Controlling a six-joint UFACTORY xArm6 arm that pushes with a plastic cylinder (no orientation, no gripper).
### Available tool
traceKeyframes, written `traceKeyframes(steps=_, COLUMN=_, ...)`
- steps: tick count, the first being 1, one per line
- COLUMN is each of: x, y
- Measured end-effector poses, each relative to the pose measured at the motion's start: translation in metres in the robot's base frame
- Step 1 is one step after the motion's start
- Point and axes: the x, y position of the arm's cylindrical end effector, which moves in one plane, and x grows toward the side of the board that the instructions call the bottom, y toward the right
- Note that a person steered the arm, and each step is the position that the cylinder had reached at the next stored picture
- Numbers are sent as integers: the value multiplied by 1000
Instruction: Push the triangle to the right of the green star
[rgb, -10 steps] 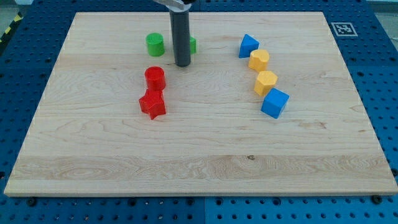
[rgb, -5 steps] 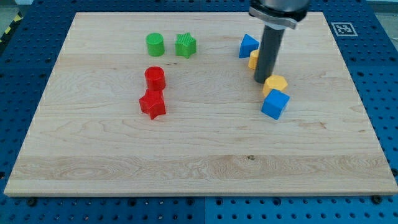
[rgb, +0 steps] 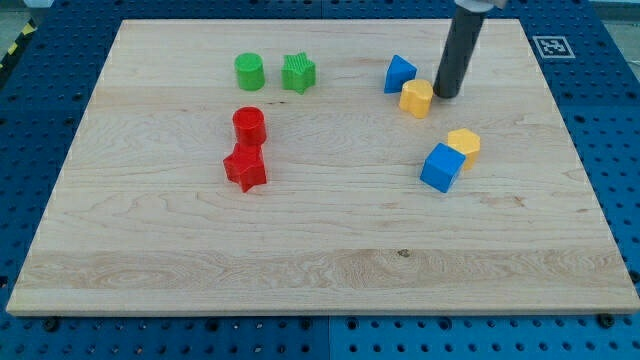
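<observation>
The blue triangle (rgb: 399, 73) lies at the view's upper right, well to the right of the green star (rgb: 298, 72). My tip (rgb: 447, 95) stands just right of a yellow heart block (rgb: 417, 97), which sits against the triangle's lower right side. The tip is about a block's width right of the triangle and does not touch it.
A green cylinder (rgb: 249, 71) sits left of the green star. A red cylinder (rgb: 248, 126) and a red star (rgb: 245, 167) lie below them. A second yellow block (rgb: 463, 142) touches a blue cube (rgb: 442, 167) at the right.
My tip swept from beside the green star across to the right, knocked the lower yellow block down-right against the blue cube, then moved up beside the upper yellow block.
</observation>
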Motion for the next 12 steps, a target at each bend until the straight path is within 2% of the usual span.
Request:
traceKeyframes(steps=1, x=-26, y=-12)
traceKeyframes(steps=2, x=-26, y=-12)
traceKeyframes(steps=4, x=-6, y=-49)
traceKeyframes(steps=8, x=-6, y=-69)
traceKeyframes(steps=11, x=-6, y=-68)
traceKeyframes(steps=12, x=-15, y=-49)
